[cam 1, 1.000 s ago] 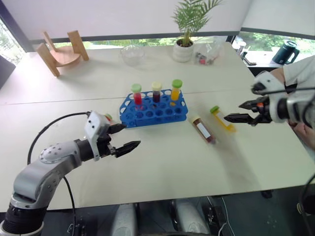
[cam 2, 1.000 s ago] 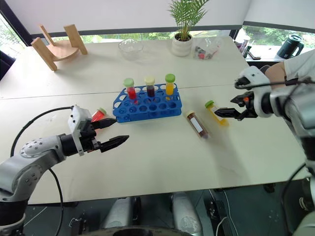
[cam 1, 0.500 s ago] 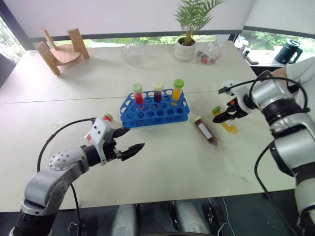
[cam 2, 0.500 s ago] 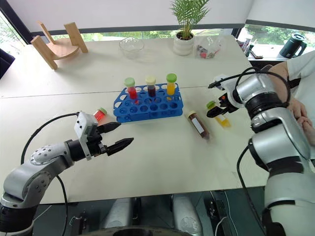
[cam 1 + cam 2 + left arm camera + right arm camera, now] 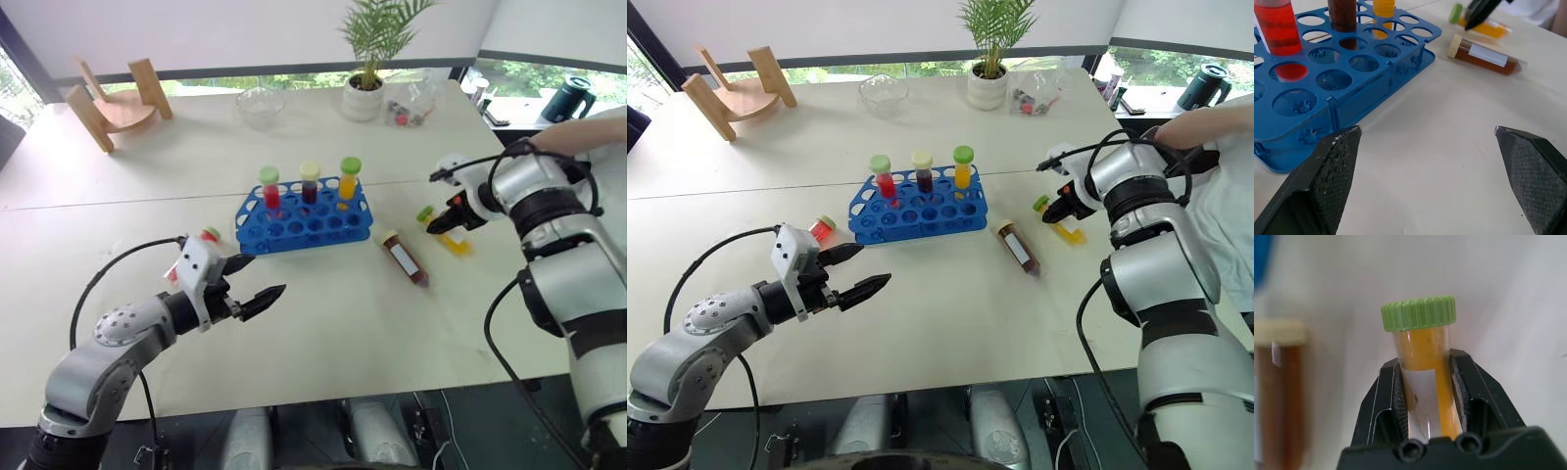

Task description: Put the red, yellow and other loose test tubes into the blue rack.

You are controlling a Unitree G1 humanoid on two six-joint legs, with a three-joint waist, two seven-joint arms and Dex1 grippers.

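Now my right gripper [image 5: 1426, 396] pinches the yellow tube [image 5: 1425, 362] just below its green cap, down on the table [image 5: 323, 323] to the right of the blue rack [image 5: 304, 217]. The brown tube [image 5: 405, 258] lies flat between them. A red tube [image 5: 822, 228] lies left of the rack, beside my left gripper [image 5: 253, 281], whose fingers are spread wide.

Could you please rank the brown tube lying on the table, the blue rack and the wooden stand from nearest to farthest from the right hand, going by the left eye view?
Measured from the right hand, shut on the yellow tube:
1. The brown tube, lying on the table just beside it, toward the rack.
2. The blue rack, at mid-table.
3. The wooden stand, at the far left corner.
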